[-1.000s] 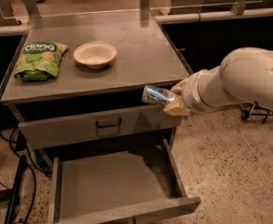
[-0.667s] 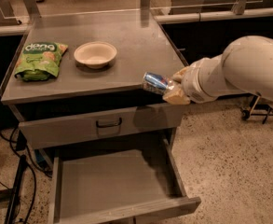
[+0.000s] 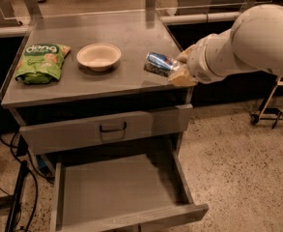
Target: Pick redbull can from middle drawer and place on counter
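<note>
My gripper (image 3: 176, 67) is shut on the redbull can (image 3: 159, 63), a slim silver and blue can held on its side just over the right front part of the counter (image 3: 131, 37). My white arm reaches in from the right. Below, the middle drawer (image 3: 114, 190) is pulled far out and its bare grey floor shows nothing on it.
A green snack bag (image 3: 39, 62) lies at the counter's left and a cream bowl (image 3: 99, 56) sits in the middle. The top drawer front with a black handle (image 3: 113, 128) stands slightly out. Cables (image 3: 15, 197) run on the floor at left.
My gripper has risen and moved back with the can, from beside the counter's front right corner to over the counter top.
</note>
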